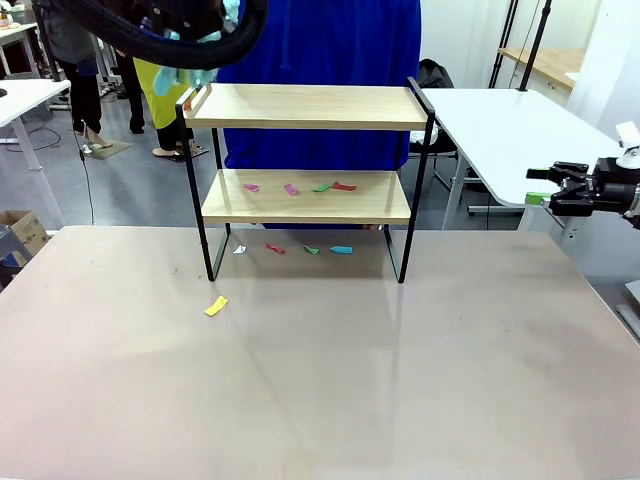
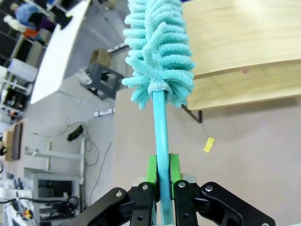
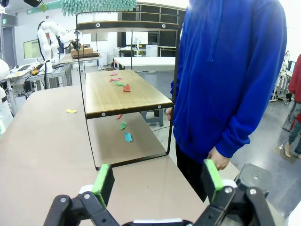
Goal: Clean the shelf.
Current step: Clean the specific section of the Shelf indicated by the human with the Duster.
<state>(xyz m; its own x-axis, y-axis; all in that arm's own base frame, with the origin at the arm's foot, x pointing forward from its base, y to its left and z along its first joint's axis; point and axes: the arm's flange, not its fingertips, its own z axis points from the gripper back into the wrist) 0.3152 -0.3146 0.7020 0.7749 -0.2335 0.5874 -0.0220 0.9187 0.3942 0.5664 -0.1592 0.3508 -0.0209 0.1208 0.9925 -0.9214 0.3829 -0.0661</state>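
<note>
The shelf (image 1: 308, 107) stands mid-table, two light wooden boards in a thin black frame. Several coloured paper scraps (image 1: 315, 187) lie on its lower board, and more scraps (image 1: 310, 249) lie on the table under it. My left gripper (image 2: 162, 165) is shut on the teal handle of a fluffy teal duster (image 2: 158, 52). The duster's head (image 1: 197, 76) hovers at the left end of the top board. My right gripper (image 1: 556, 187) hangs open off the table's right side with nothing between its green pads (image 3: 104, 181), and it faces the shelf (image 3: 123, 95) end-on.
A person in a blue hoodie (image 1: 320, 45) stands close behind the shelf, hand (image 3: 218, 160) hanging down. A yellow scrap (image 1: 216, 306) lies on the table in front of the shelf's left leg. White tables (image 1: 510, 130) stand at the far right and far left.
</note>
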